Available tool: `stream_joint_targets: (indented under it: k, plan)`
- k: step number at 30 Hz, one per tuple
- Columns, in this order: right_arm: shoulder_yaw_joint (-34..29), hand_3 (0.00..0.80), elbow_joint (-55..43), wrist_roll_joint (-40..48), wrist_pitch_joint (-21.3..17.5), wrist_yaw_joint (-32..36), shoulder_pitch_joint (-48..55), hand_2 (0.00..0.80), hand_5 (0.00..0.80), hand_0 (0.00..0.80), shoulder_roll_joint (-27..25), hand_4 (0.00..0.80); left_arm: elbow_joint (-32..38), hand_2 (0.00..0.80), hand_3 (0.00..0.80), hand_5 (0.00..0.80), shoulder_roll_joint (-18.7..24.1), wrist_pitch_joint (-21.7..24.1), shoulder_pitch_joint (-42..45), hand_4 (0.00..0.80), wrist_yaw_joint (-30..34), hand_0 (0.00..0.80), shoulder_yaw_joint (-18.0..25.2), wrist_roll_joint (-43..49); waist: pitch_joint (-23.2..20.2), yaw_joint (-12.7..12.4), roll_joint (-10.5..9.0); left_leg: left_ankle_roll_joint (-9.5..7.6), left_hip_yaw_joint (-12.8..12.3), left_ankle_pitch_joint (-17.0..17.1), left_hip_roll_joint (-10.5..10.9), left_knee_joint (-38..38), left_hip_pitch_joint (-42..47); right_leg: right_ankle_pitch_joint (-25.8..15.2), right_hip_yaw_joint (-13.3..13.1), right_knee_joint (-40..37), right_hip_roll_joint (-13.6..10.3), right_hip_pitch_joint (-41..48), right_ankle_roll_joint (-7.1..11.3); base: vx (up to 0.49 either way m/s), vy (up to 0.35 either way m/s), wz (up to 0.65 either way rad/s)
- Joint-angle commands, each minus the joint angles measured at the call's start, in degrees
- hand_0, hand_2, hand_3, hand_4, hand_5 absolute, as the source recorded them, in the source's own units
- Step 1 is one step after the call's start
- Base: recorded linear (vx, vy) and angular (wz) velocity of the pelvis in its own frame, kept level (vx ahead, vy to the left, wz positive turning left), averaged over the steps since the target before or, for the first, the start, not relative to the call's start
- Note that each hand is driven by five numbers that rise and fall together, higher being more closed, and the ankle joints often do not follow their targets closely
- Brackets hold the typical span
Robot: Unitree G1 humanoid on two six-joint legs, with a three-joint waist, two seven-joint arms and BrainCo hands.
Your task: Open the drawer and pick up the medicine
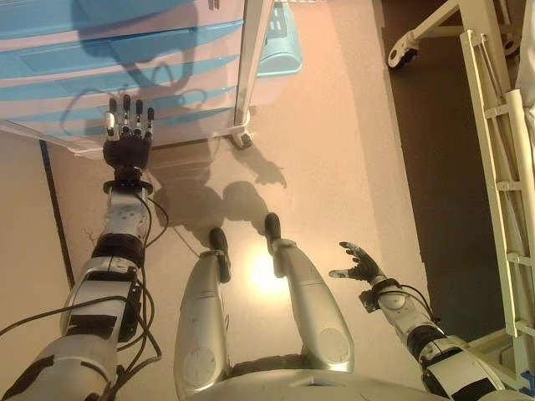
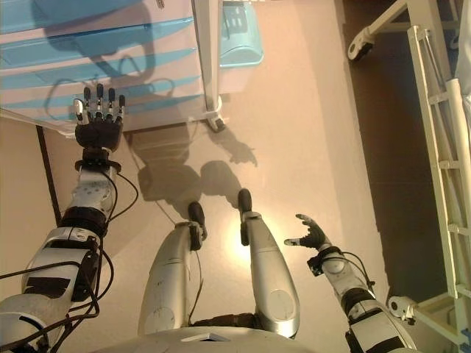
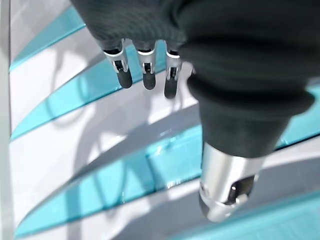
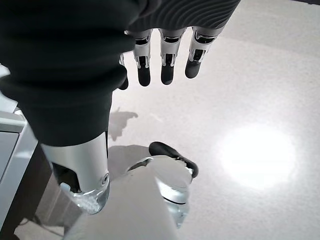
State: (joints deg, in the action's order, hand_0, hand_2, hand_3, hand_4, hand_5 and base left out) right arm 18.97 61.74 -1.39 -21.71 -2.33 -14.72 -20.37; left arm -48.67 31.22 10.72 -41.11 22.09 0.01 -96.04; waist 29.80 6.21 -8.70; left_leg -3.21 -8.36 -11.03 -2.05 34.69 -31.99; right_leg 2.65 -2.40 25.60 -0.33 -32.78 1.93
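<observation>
A white drawer cabinet with light blue drawer fronts stands at the upper left; all its drawers are shut. My left hand is open with straight fingers, held up in front of the lowest drawer fronts, close to them but apart. My right hand is open and empty, low at the right over the floor. No medicine shows in any view.
A light blue bin stands right of the cabinet, behind its white leg and castor. A white bed frame with a castor runs along the right edge. A dark floor strip lies beside it.
</observation>
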Motion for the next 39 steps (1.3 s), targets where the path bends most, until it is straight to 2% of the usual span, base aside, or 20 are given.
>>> stream_joint_targets:
  k: [1, 2, 3, 5, 6, 7, 13, 19, 28, 29, 30, 31, 32, 39]
  plan:
    - [2.1, 0.0, 0.0, 0.9, -1.1, -1.1, 3.4, 0.0, 0.0, 0.0, -3.0, 0.0, 2.5, 0.0, 0.0, 0.0, 6.2, 4.2, -11.3, 0.0, 0.1, 0.0, -0.3, -1.0, -3.1, 0.8, 0.88, -3.6, -0.1, -1.5, 3.3, -3.9, -0.4, -0.9, 2.0, -2.7, 1.5, -0.1, -1.73, 0.111, 0.037, 0.01]
    - [2.5, 0.0, 0.1, 0.9, -1.1, -1.2, 3.5, 0.0, 0.0, 0.0, -2.9, 0.0, 2.4, 0.0, 0.0, 0.0, 6.8, 3.9, -12.3, 0.0, 0.8, 0.0, -0.6, -2.1, -3.4, 0.7, 1.26, -3.38, 0.5, -3.0, 3.3, -3.8, 0.3, 0.5, 1.6, -2.4, 1.7, 0.4, -1.45, 0.0, 0.0, 0.0]
    - [2.8, 0.0, 0.1, 0.9, -1.3, -1.3, 3.5, 0.0, 0.0, 0.0, -2.9, 0.0, 2.4, 0.0, 0.0, 0.0, 7.1, 3.5, -13.3, 0.0, 2.0, 0.0, -0.8, -3.2, -3.1, 1.0, 0.86, -3.49, -0.3, -1.4, 3.2, -3.9, -0.3, -1.0, 1.7, -3.0, 1.5, 0.0, -1.75, 0.0, 0.0, 0.0]
    - [3.3, 0.0, 0.0, 0.8, -1.5, -1.3, 3.7, 0.0, 0.0, 0.0, -2.8, 0.0, 3.4, 0.0, 0.0, 0.0, 7.8, 2.8, -14.9, 0.0, 6.3, 0.0, -1.3, -6.4, -3.0, 1.0, 0.85, -3.37, -0.5, -1.6, 3.1, -3.8, -0.2, -1.0, 1.7, -3.4, 1.5, 0.3, -1.76, 0.001, -0.002, 0.01]
    - [3.6, 0.0, 0.1, 0.7, -1.5, -1.5, 3.7, 0.0, 0.0, 0.0, -2.6, 0.0, 4.3, 0.0, 0.0, 0.0, 8.0, 2.2, -15.3, 0.0, 8.9, 0.0, -1.3, -7.9, -3.3, 0.8, 1.19, -3.13, 0.2, -3.1, 3.2, -3.9, 0.4, 0.3, 1.4, -3.1, 1.7, 0.7, -1.49, 0.0, 0.0, 0.0]
    - [3.8, 0.0, 0.0, 0.6, -1.6, -1.6, 3.7, 0.0, 0.0, 0.0, -2.6, 0.0, 5.7, 0.0, 0.0, 0.0, 8.2, 1.9, -15.8, 0.0, 12.5, 0.0, -1.5, -9.6, -3.0, 0.8, 0.86, -3.23, -0.6, -1.5, 3.2, -4.0, -0.3, -1.1, 1.7, -3.6, 1.4, 0.3, -1.81, 0.0, 0.0, 0.0]
    - [4.3, 0.0, 0.3, -1.3, -1.2, -1.6, 4.2, 0.0, 0.0, 0.0, -2.9, 0.0, 15.3, 0.0, 0.0, 0.0, 8.2, 2.5, -16.0, 0.0, 22.5, 0.0, -1.7, -7.7, -2.9, 0.0, 1.63, -2.82, -0.3, -0.8, 3.3, -5.1, 0.5, -0.7, 1.7, -3.3, 1.5, 0.8, -1.89, -0.015, 0.009, 0.02]
    - [4.0, 0.0, 0.0, -3.7, -0.1, -0.6, 5.0, 0.0, 0.0, 0.0, -3.8, 0.0, 22.9, 0.0, 0.0, 0.0, 8.8, 3.7, -13.8, 0.0, 24.8, 0.0, -1.5, -3.1, -3.2, -1.1, 3.18, -2.35, 0.6, 0.7, 4.2, -8.8, 4.1, 0.1, 1.5, -4.2, 1.4, 3.6, -1.51, 0.021, 0.032, 0.04]
    - [2.9, 0.0, 0.8, -6.1, 0.2, 0.8, 7.4, 0.0, 0.0, 0.0, -3.9, 0.0, 27.7, 0.0, 0.0, 0.0, 10.9, 3.0, -11.3, 0.0, 29.4, 0.0, -0.8, -2.5, -7.5, -2.5, 5.69, -1.16, 3.1, 3.7, 6.0, -17.4, 12.7, 1.4, 2.2, -8.6, -0.2, 11.7, -0.54, 0.076, 0.013, 0.06]
    - [2.8, 0.0, 1.1, -6.3, 0.2, 0.9, 7.4, 0.0, 0.0, 0.0, -4.0, 0.0, 27.9, 0.107, 0.107, 0.107, 10.8, 3.1, -11.2, 0.107, 29.6, 0.107, -0.9, -2.5, -8.0, -2.5, 5.83, -1.03, 3.1, 4.3, 6.1, -18.0, 13.1, 1.0, 2.3, -9.0, -0.4, 12.1, -0.51, 0.067, 0.023, 0.0]
    - [2.6, 0.0, 1.5, -6.8, 0.1, 1.0, 7.5, 0.0, 0.0, 0.0, -4.0, 0.0, 28.1, 0.439, 0.439, 0.439, 10.7, 2.8, -11.1, 0.439, 30.2, 0.439, -0.9, -2.8, -8.5, -2.5, 6.07, -0.95, 3.3, 4.4, 6.3, -18.6, 13.9, 1.2, 2.3, -9.4, -0.6, 12.8, -0.45, 0.061, 0.034, 0.05]
    - [2.5, 0.0, 1.8, -7.3, 0.0, 1.1, 7.6, 0.0, 0.0, 0.0, -4.1, 0.0, 28.3, 0.722, 0.722, 0.722, 10.6, 2.6, -11.0, 0.722, 30.9, 0.722, -1.0, -3.1, -9.0, -2.5, 6.41, -0.84, 3.4, 4.5, 6.4, -19.2, 14.8, 1.3, 2.4, -9.7, -0.9, 13.6, -0.38, 0.09, 0.047, 0.07]
    - [2.3, 0.0, 2.2, -7.7, 0.0, 1.3, 7.8, 0.0, 0.0, 0.0, -4.2, 0.0, 28.5, 0.8, 0.8, 0.8, 10.5, 2.4, -10.8, 0.8, 31.3, 0.8, -1.1, -3.4, -9.5, -2.5, 6.75, -0.79, 3.5, 4.5, 6.6, -19.8, 15.8, 1.4, 2.5, -10.1, -1.1, 14.4, -0.28, 0.075, 0.044, 0.09]
    - [1.8, 0.0, 4.0, -10.4, -0.1, 2.3, 8.2, 0.0, 0.0, 0.0, -4.6, 0.0, 27.8, 0.8, 0.8, 0.8, 9.4, -1.1, -7.7, 0.8, 36.9, 0.8, -0.9, -11.4, -11.7, -2.4, 8.06, -0.44, 4.1, 4.2, 7.1, -21.9, 20.1, 2.1, 2.9, -12.0, -2.0, 18.7, 0.1, 0.052, 0.036, 0.01]
